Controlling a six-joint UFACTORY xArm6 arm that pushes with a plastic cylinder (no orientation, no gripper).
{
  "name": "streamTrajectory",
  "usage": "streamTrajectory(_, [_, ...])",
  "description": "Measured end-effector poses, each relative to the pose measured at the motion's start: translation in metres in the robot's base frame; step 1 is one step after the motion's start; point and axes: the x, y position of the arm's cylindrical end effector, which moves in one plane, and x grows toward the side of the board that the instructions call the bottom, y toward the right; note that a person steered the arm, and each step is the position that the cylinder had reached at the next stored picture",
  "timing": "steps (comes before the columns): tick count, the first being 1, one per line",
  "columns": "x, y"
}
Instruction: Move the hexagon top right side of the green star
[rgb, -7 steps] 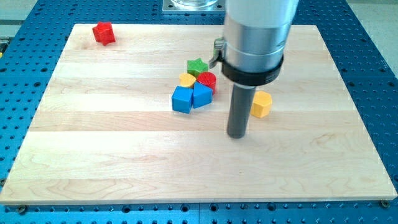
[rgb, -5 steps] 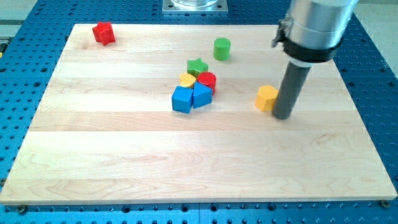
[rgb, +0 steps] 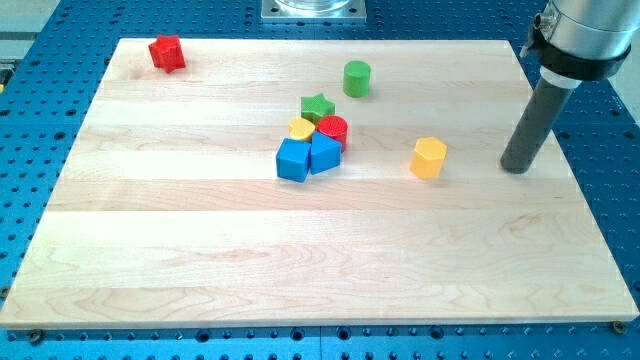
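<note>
Wooden board (rgb: 200, 240), yellow hexagon (rgb: 428, 157) well right of green star (rgb: 317, 107), my tip (rgb: 516, 168) right of hexagon, apart.

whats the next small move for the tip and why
Probably slide my tip toward the view's left, to meet the yellow hexagon from its lower right. The tip stands apart on the hexagon's right, and the green star lies up and left, so a push that way carries it toward the star's lower right.
</note>
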Motion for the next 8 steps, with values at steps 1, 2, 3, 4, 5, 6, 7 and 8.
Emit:
streamTrajectory(1, [0.003,-0.059])
streamTrajectory(2, [-0.015,-0.134])
streamTrajectory(3, [-0.018,-0.149])
streamTrajectory(4, [0.033,-0.132])
streamTrajectory(5, [0.006,-0.179])
streamTrajectory(6, [-0.025,-0.134])
streamTrajectory(7, [-0.041,-0.129])
streamTrajectory(8, [-0.047,-0.129])
